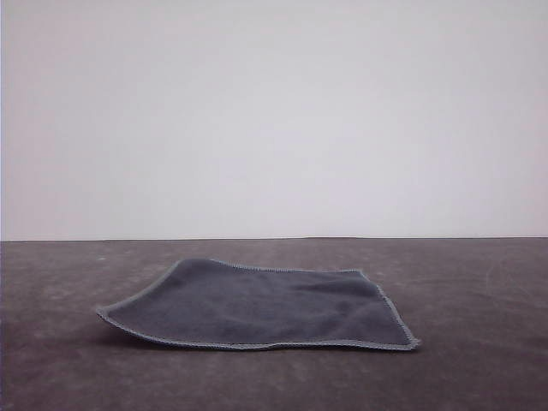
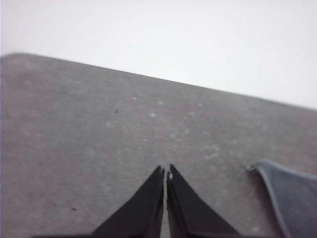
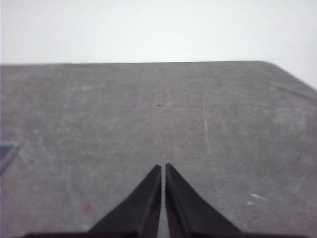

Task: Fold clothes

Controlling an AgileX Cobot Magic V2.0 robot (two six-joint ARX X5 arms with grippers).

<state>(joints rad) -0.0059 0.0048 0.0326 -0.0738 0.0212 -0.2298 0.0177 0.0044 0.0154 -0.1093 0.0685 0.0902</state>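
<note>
- Cloth: one small square piece, dark slate-grey face up, light grey stitched edging along all visible sides. It lies spread out on the table, unfolded, with its near left corner lifted slightly off the surface.
- Table: dull grey-brown top with faint pale scuffs; a plain white wall stands behind its far edge.
- Left jaws: two dark tapered fingers pressed together, with only a hairline slit between the tips. They pinch nothing and hang over bare table.
- Cloth relative to the left jaws: in the left wrist view, a stitched corner of the cloth lies off to one side of the tips, near but apart from them.
- Right jaws: pressed together in the same way, holding nothing, over bare table.
- Cloth relative to the right jaws: in the right wrist view, a small grey corner shows well apart from the tips, at the frame edge.
</note>
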